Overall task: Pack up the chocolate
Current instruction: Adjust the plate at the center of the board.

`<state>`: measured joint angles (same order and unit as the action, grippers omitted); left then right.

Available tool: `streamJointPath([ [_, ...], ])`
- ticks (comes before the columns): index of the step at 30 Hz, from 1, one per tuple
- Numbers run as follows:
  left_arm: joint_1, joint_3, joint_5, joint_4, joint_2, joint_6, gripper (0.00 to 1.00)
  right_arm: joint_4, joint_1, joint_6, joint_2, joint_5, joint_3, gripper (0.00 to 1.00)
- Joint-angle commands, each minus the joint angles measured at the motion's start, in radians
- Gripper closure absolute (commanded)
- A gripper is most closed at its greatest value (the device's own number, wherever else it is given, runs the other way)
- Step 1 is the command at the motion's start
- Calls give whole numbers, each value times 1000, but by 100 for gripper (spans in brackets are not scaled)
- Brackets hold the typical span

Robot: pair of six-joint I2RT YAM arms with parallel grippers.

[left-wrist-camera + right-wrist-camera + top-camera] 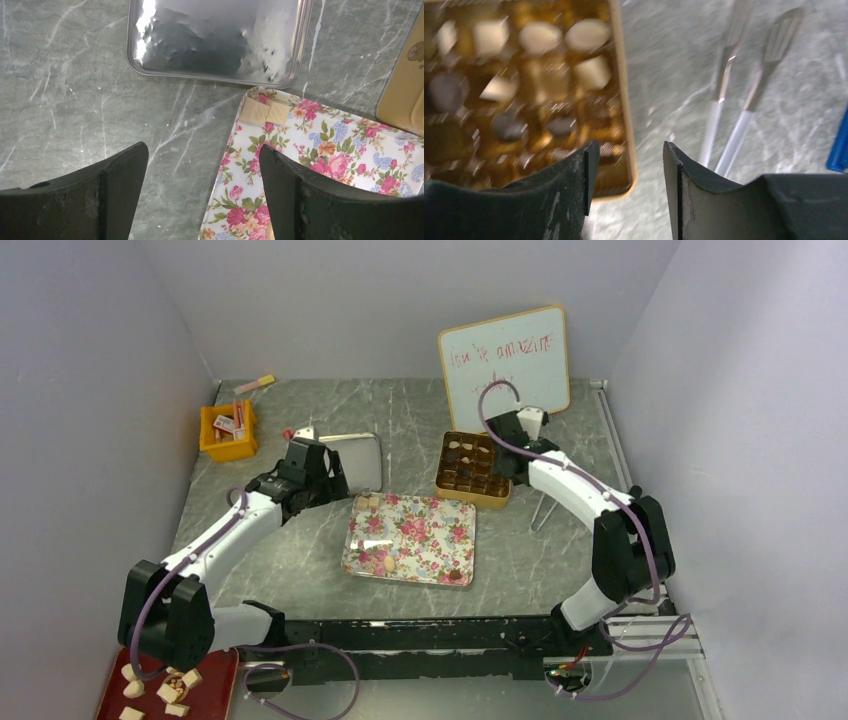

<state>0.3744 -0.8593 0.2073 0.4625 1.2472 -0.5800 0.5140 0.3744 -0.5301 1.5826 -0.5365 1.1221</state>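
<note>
Beside the floral tray, your left gripper gapes empty, cream chocolate squares ahead-right; your right gripper, half-open, holds nothing.

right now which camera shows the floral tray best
Top external: the whole floral tray lies in view, unblocked. Left wrist shows only one corner, with two cream chocolates. Right wrist does not show it.

bay: boxed in by left wall, far wall, right wall, all plain pale grey | tabletop: grey marble look, white veins | whiteboard: propped far right, wood-framed | light: soft, even
</note>
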Motion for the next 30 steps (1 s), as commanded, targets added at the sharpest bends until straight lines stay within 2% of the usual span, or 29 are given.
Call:
streamJointPath([
  [1,-3,13,-5,7,-26,-13,14,53,126,5,-98,43,-34,48],
  [12,-3,41,-17,5,-40,-15,15,108,341,-133,-202,98,-228,63],
  [19,-3,34,-17,10,-38,-13,15,13,381,-124,-198,157,-324,63],
  [30,-3,37,-16,13,-42,-16,16,-15,388,-94,-154,188,-309,62],
])
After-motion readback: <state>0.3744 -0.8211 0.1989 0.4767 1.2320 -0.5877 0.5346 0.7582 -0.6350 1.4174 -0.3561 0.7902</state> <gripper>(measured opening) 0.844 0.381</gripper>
